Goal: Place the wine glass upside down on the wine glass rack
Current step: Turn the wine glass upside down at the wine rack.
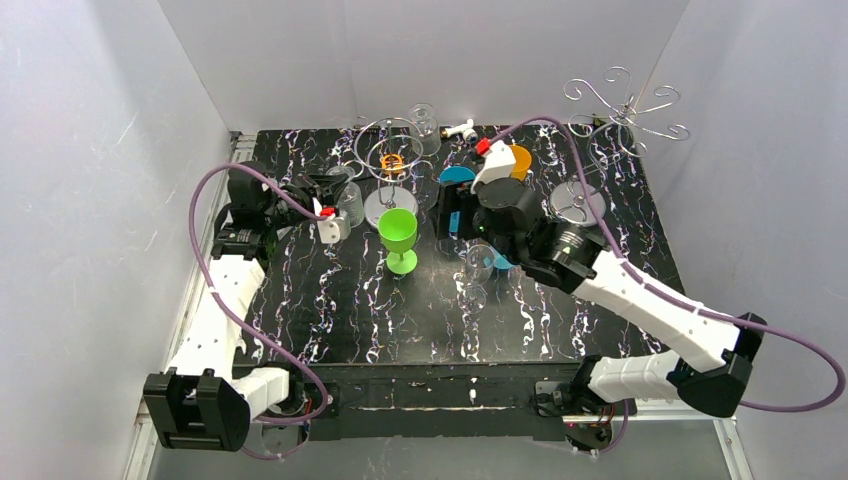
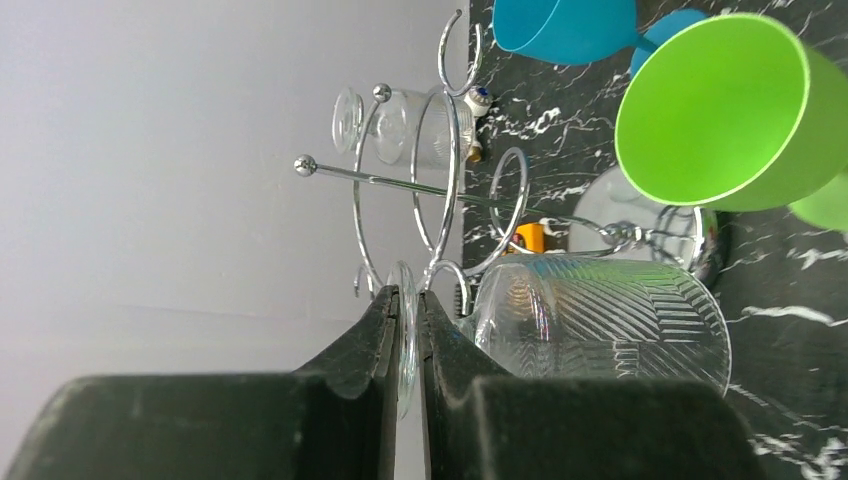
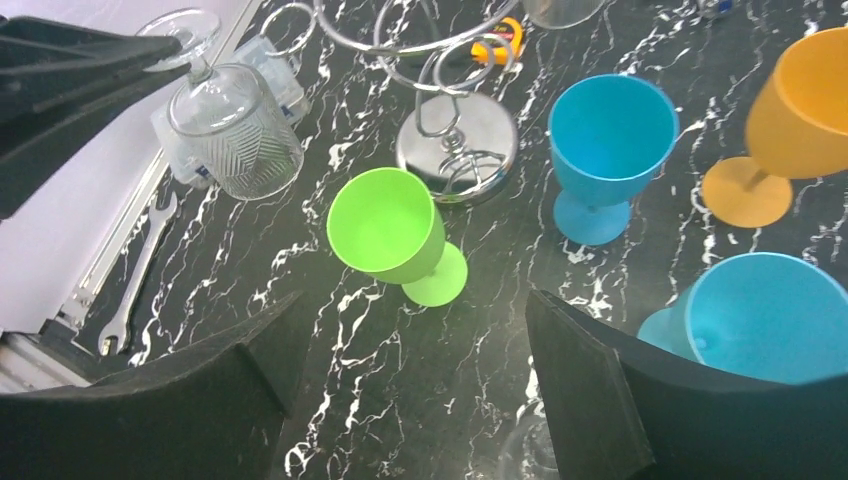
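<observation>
Left gripper is clenched on the foot of the clear wine glass, at the tabletop's left rear, well apart from the wine glass rack at the far right corner. I see the right gripper spread wide above a green goblet.

Top external: high, near side, looking down over whole table. Wrist views close; all three share green goblet.

Right pincer spread wide above the black marbled tabletop — a green goblet framed in its gap, clear wine glass upper left.
</observation>
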Robot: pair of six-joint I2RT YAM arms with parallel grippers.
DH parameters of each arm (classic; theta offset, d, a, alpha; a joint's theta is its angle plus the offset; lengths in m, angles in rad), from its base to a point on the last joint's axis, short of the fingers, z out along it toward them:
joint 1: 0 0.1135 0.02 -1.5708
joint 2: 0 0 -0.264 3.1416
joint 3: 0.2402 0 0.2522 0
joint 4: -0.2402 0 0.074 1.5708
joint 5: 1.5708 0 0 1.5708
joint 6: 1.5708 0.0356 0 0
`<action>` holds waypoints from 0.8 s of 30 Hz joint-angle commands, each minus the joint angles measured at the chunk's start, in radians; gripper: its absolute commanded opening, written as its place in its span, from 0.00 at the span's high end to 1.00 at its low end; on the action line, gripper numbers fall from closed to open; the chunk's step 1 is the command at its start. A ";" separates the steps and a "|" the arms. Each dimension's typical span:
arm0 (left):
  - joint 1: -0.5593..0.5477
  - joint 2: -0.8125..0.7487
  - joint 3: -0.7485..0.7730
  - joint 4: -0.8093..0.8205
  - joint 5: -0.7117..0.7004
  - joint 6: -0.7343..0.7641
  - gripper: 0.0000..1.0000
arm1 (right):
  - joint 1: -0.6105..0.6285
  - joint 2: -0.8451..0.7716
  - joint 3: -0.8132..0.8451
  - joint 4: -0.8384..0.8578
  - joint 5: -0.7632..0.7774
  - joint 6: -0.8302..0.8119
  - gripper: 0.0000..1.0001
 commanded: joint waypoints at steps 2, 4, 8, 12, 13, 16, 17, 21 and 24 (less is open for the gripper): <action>-0.004 0.014 0.032 0.033 0.068 0.229 1.00 | -0.049 -0.068 -0.012 0.035 -0.006 -0.029 0.15; -0.004 0.029 0.038 0.019 0.071 0.282 1.00 | -0.065 -0.075 -0.022 0.044 -0.025 -0.034 0.16; -0.005 0.057 0.041 0.021 0.074 0.322 1.00 | -0.092 -0.080 -0.031 0.052 -0.064 -0.033 0.17; -0.005 0.076 0.039 0.021 0.057 0.347 1.00 | -0.114 -0.090 -0.039 0.065 -0.089 -0.027 0.17; -0.005 0.080 0.040 0.018 0.052 0.349 1.00 | -0.118 -0.092 -0.039 0.068 -0.093 -0.026 0.17; -0.005 0.096 0.043 0.026 0.048 0.353 1.00 | -0.127 -0.093 -0.031 0.069 -0.104 -0.026 0.18; -0.005 0.104 0.043 0.039 0.047 0.350 1.00 | -0.129 -0.093 -0.029 0.069 -0.108 -0.026 0.18; -0.005 0.139 0.047 0.081 0.038 0.343 1.00 | -0.133 -0.094 -0.027 0.072 -0.114 -0.024 0.19; -0.005 0.160 0.047 0.129 0.034 0.335 1.00 | -0.135 -0.100 -0.031 0.080 -0.117 -0.023 0.20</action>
